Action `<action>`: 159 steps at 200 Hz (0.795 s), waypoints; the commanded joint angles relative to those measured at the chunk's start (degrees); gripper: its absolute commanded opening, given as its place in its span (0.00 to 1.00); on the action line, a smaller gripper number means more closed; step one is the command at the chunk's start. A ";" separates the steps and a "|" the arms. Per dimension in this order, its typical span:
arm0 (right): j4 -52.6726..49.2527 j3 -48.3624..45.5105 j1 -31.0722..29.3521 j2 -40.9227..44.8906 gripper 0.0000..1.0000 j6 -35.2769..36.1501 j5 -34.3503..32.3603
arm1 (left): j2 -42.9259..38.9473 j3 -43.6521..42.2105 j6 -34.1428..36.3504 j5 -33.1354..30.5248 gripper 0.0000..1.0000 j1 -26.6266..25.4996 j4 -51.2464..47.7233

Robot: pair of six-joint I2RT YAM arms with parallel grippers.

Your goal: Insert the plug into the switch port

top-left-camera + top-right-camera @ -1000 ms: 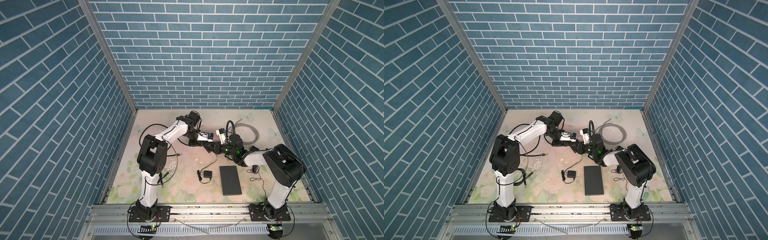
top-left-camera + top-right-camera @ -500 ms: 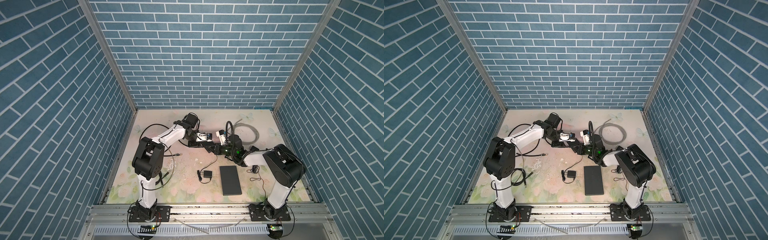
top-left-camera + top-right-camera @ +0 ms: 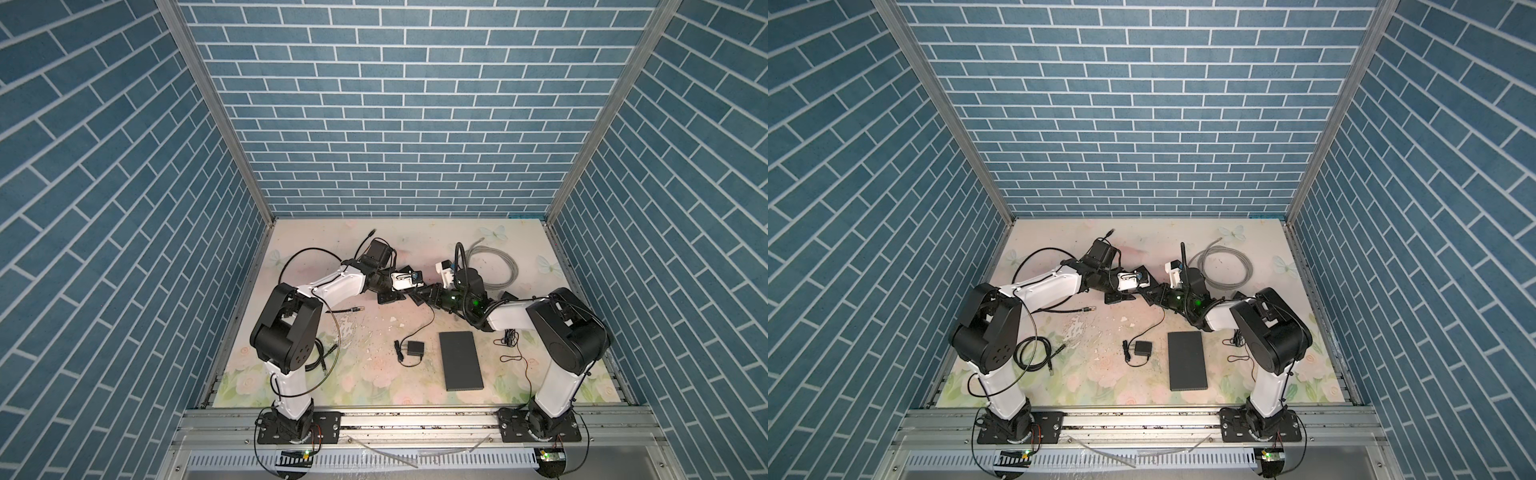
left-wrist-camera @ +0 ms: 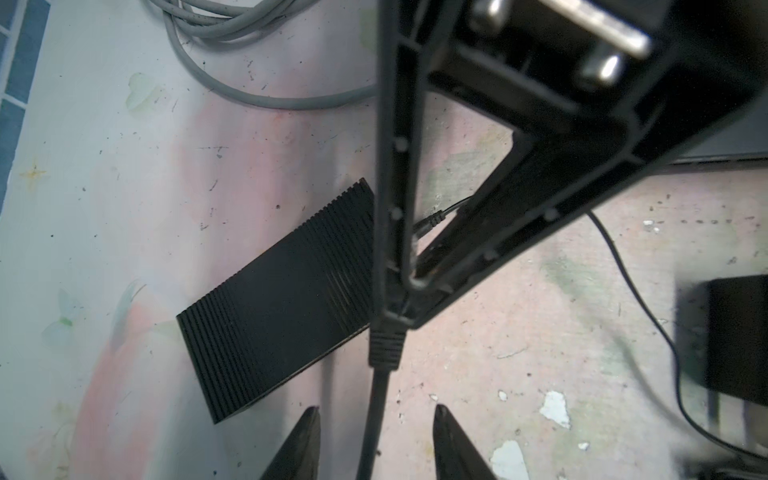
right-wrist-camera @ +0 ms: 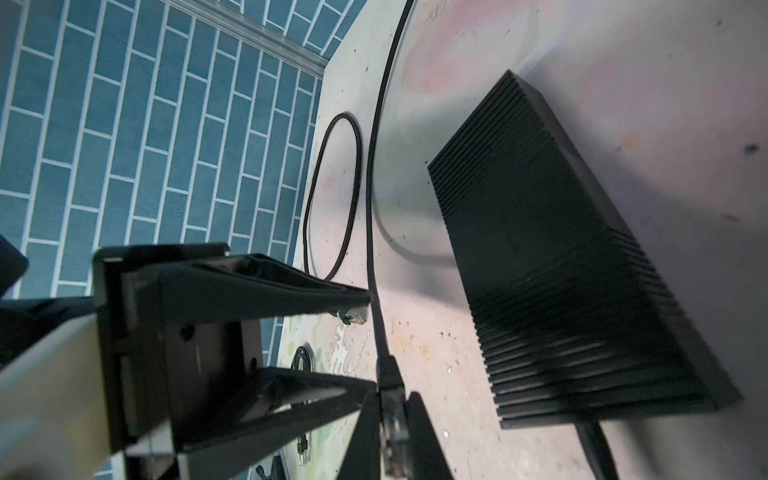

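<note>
1. Over on the left of the surface (image 3: 365, 386), a floral print scuffed to white flecks, spare black cables (image 3: 1033, 353) are lying in slack loops, out of the working area.
2. Next, the left jaws are standing apart on either side of the round black lead (image 4: 376, 386), touching nothing. I am reading this as a hand-over in which they are only guarding the lead.
3. Between the two arms, the plug (image 5: 392, 415) is sitting clamped in the right jaws. Its clear hard tip is lying between them and its ribbed rubber boot is sticking out, so the grip is falling on the rigid part rather than on the limp lead.
4. Just beside the plug, in the middle of the surface under the meeting arms, the switch (image 4: 282, 307) is lying flat: a black box with fine ridges. No port is showing, and the plug is not sitting in one.
5. Rightward, a smooth power adapter (image 3: 415, 347) with a thin wire and a matte flat slab (image 3: 461, 365) are resting nearer the front. At the far right a coiled grey cable (image 4: 208, 25) is lying loose.
</note>
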State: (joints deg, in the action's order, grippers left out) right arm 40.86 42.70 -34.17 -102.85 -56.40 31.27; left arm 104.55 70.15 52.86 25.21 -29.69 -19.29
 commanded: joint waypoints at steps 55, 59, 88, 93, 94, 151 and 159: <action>-1.74 1.95 0.16 2.55 0.11 -3.62 -0.08 | -0.18 -3.54 -6.02 -0.78 0.38 -1.64 9.22; -1.83 1.91 0.14 2.56 0.11 -3.76 -0.05 | -0.22 -3.82 -6.09 -0.72 0.36 -1.68 9.51; -2.89 2.19 0.16 2.96 0.10 -4.35 -0.02 | -0.56 -5.24 -6.05 -0.78 0.29 -1.95 10.84; -2.89 2.18 0.16 2.99 0.10 -4.49 0.10 | -0.58 -5.48 -6.00 -0.71 0.28 -2.02 10.95; -2.80 2.16 0.16 3.00 0.10 -4.54 0.15 | -0.62 -5.52 -5.96 -0.70 0.28 -2.03 10.99; -4.68 2.98 0.20 3.23 0.10 -4.69 0.73 | -1.48 -6.49 -6.15 -0.17 0.08 -2.47 12.49; -5.39 3.09 0.18 3.42 0.10 -4.47 0.62 | -1.95 -6.77 -6.29 0.04 0.07 -2.52 13.09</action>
State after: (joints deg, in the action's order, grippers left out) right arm 37.12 43.44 -34.09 -101.34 -59.48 31.68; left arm 104.53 64.55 47.11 24.32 -31.66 -7.92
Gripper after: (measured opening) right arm 0.116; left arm 0.093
